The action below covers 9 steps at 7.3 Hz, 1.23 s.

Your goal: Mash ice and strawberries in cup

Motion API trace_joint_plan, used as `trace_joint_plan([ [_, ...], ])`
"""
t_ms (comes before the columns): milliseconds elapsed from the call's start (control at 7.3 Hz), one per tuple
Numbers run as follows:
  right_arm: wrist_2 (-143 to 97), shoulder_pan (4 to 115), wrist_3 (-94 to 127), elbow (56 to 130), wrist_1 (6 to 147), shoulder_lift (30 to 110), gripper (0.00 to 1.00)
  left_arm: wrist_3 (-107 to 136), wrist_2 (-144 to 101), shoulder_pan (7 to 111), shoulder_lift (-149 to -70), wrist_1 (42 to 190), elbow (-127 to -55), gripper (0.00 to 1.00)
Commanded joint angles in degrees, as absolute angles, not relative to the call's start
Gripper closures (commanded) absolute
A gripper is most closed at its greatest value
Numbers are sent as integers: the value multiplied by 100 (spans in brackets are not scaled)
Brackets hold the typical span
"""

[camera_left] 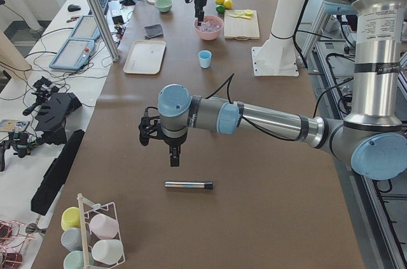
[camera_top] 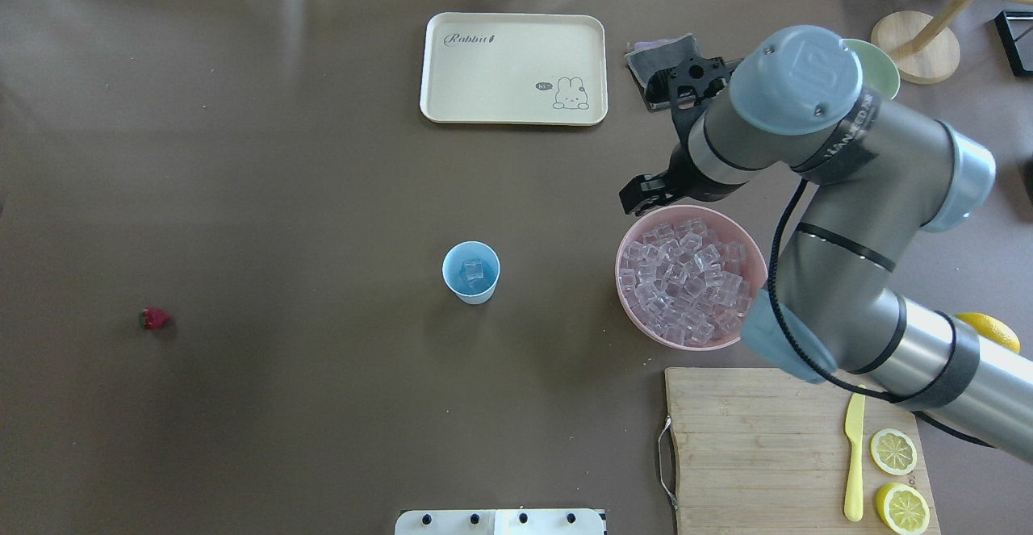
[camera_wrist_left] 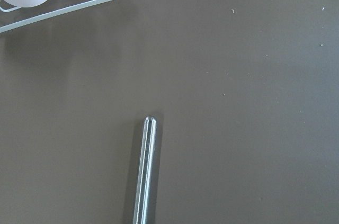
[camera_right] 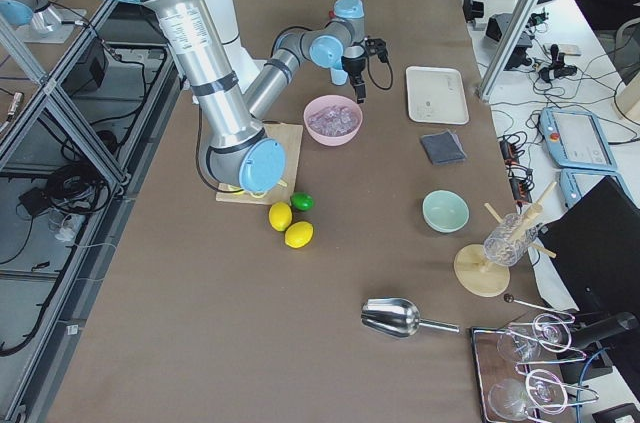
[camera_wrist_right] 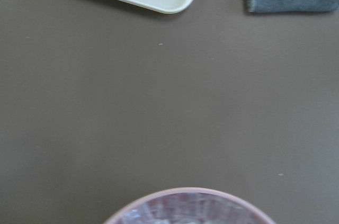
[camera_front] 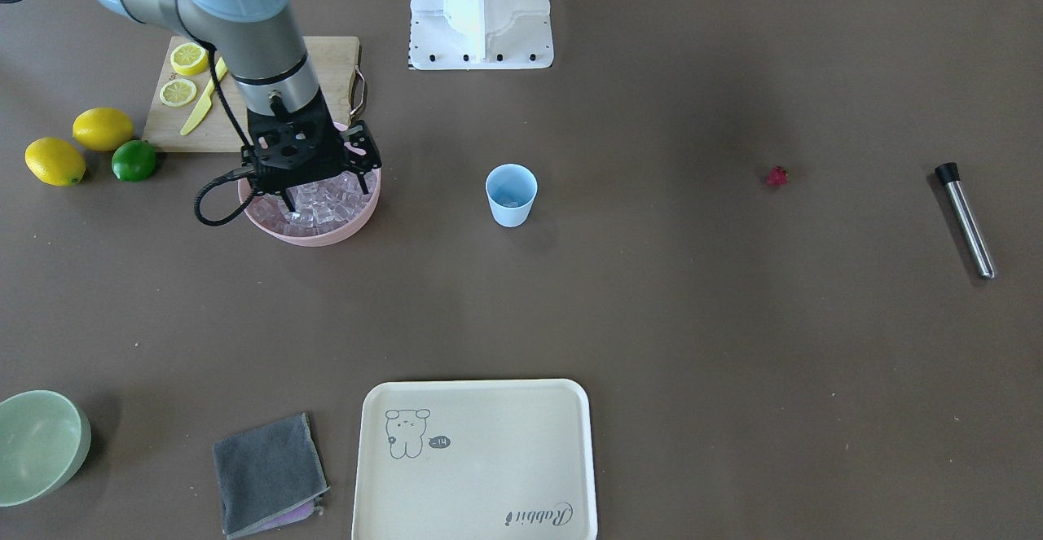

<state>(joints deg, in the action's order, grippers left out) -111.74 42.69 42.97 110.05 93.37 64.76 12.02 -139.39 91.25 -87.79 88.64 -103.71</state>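
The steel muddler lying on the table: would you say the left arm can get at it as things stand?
Probably yes. The left gripper hangs high above one end of the muddler, which lies flat on the bare table with nothing close around it or in between.

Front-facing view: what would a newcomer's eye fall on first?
The right gripper hangs over the pink bowl, which is heaped with ice, at the view's left. The light-blue cup stands alone mid-table. The tiny red strawberry lies far off to the view's right.
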Motion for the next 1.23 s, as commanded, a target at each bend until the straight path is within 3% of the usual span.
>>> trace_joint_plan([
  [0, -11967, 5496, 2445, 11074, 9325, 7414, 1, 1143, -13992, 9114, -8728, 8947, -10406, 1],
  [548, -13014, 7430, -6, 10304, 9351, 7972, 1, 1143, -14010, 9114, -8640, 9149, -10371, 1],
  [822, -13148, 8100, -916, 9401, 9361, 7902, 1, 1596, -15092, 9141, -8666, 9166, -10057, 1],
  [1096, -13140, 8541, -1011, 8512, 9386, 7587, 0, 1696, -14690, 9202, -8648, 9290, -10378, 1],
])
